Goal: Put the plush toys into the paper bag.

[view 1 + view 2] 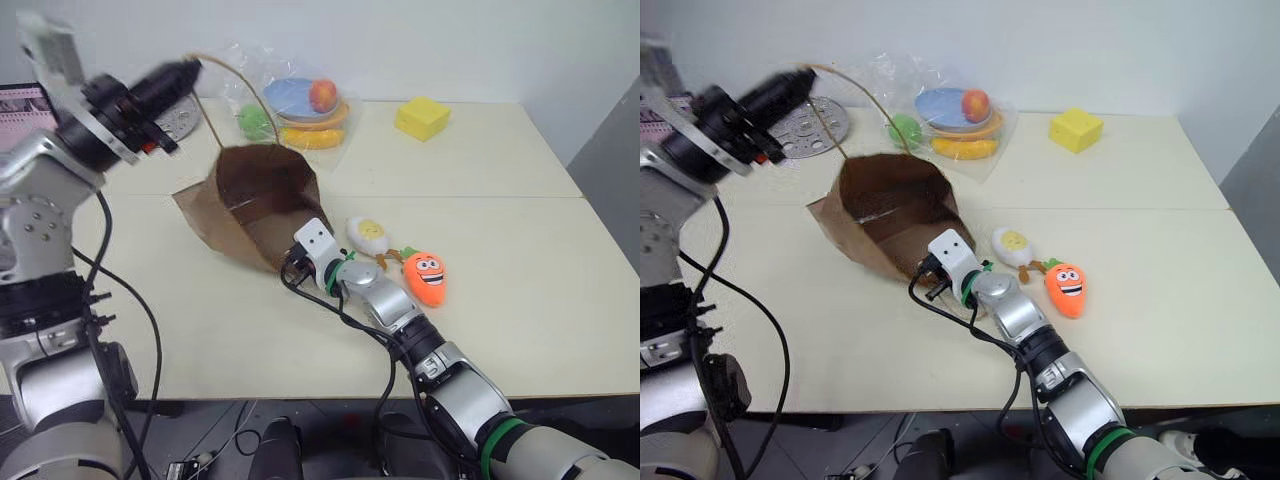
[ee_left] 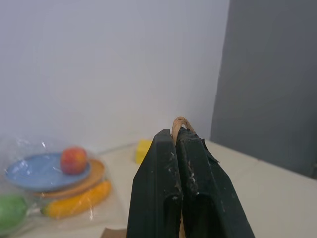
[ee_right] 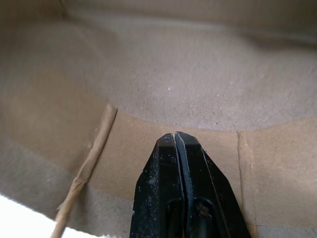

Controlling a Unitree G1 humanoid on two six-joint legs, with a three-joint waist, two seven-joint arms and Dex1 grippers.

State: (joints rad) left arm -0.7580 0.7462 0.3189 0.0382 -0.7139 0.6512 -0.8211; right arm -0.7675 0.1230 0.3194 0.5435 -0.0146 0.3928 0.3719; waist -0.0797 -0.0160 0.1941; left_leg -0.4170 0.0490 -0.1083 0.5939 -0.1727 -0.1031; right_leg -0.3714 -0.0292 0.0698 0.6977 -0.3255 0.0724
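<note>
The brown paper bag (image 1: 255,200) lies tilted on the table with its mouth open toward me. Its thin tan loop handle (image 1: 235,75) is pulled up to the left, and my left gripper (image 1: 190,70) is shut on it; the loop shows above the closed fingertips (image 2: 166,148). My right gripper (image 3: 176,136) is shut and empty, reaching into the bag's mouth over its lower inner wall. Two plush toys lie on the table just right of that arm: the white egg (image 1: 368,233) and the orange carrot (image 1: 426,277), both outside the bag.
A clear plastic bag (image 1: 300,105) with plates and fruit sits at the back of the table. A yellow block (image 1: 422,117) is at the back right. A round metal disc (image 1: 810,125) lies at the back left. Black cables hang by the table's front edge.
</note>
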